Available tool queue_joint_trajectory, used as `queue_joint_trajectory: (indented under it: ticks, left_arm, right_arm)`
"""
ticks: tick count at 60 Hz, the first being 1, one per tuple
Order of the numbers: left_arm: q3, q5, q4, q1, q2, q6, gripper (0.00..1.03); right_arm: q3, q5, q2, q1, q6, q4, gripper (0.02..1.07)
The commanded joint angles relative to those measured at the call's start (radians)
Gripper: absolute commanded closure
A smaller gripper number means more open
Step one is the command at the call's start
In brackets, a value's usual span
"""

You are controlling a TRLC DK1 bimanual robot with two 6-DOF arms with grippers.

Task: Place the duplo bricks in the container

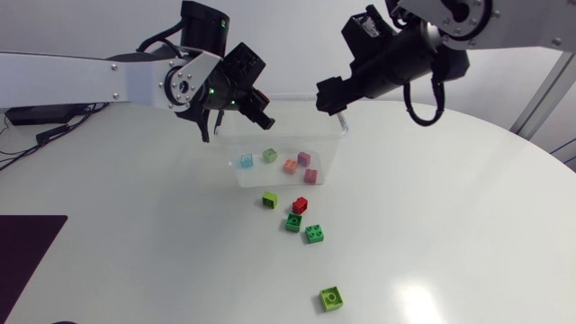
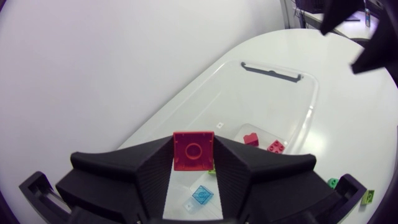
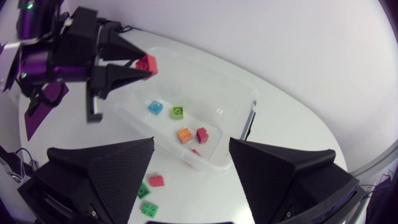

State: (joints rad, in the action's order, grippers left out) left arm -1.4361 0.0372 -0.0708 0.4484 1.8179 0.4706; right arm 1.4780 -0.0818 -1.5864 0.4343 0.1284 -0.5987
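Observation:
My left gripper (image 1: 259, 110) hangs over the left end of the clear container (image 1: 342, 128), shut on a red brick (image 2: 193, 150). The right wrist view also shows that red brick (image 3: 147, 64) pinched between the left fingers. Over the container's (image 3: 205, 62) right end my right gripper (image 1: 331, 101) is open, with nothing between its fingers (image 3: 112, 168). Several bricks lie inside the container, among them a blue brick (image 1: 247, 160), a green one (image 1: 270, 155) and an orange one (image 1: 290, 166).
In front of the container, loose bricks lie on the white table: a lime brick (image 1: 270, 200), a red one (image 1: 300, 205), two green ones (image 1: 293, 222) (image 1: 314, 234), and a lime one (image 1: 331, 298) nearer the front. A dark mat (image 1: 27, 252) lies front left.

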Motion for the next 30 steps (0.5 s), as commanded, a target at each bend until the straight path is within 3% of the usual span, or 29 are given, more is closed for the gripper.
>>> queue_joint_trajectory:
  ticks: [1,5,9,13,15,20,25,30]
  left_arm:
    - [-0.096,0.018,-0.018,-0.013,0.058,-0.056,0.72]
    - [-0.139,0.035,-0.032,-0.02,0.089,-0.09,0.71]
    - [-0.19,0.052,-0.069,-0.028,0.123,-0.122,0.62]
    - [-0.225,0.059,-0.1,-0.034,0.149,-0.145,0.49]
    - [-0.253,0.066,-0.129,-0.04,0.164,-0.17,0.34]
    - [-0.299,0.079,-0.172,-0.047,0.185,-0.207,0.14]
    - [-0.334,0.092,-0.21,-0.05,0.195,-0.227,0.06]
    - [-0.369,0.096,-0.259,-0.051,0.19,-0.251,0.05]
  right_arm:
    - [-0.107,-0.004,0.065,0.015,-0.052,-0.036,0.17]
    - [-0.182,-0.013,0.124,0.03,-0.065,-0.056,0.17]
    - [-0.252,-0.015,0.166,0.044,-0.081,-0.072,0.17]
    - [-0.312,-0.018,0.194,0.073,-0.09,-0.087,0.15]
    - [-0.352,-0.016,0.21,0.087,-0.102,-0.088,0.15]
    - [-0.429,-0.032,0.221,0.115,-0.105,-0.099,0.15]
    - [-0.464,-0.045,0.207,0.133,-0.104,-0.118,0.14]
    - [-0.482,-0.061,0.172,0.156,-0.101,-0.164,0.14]
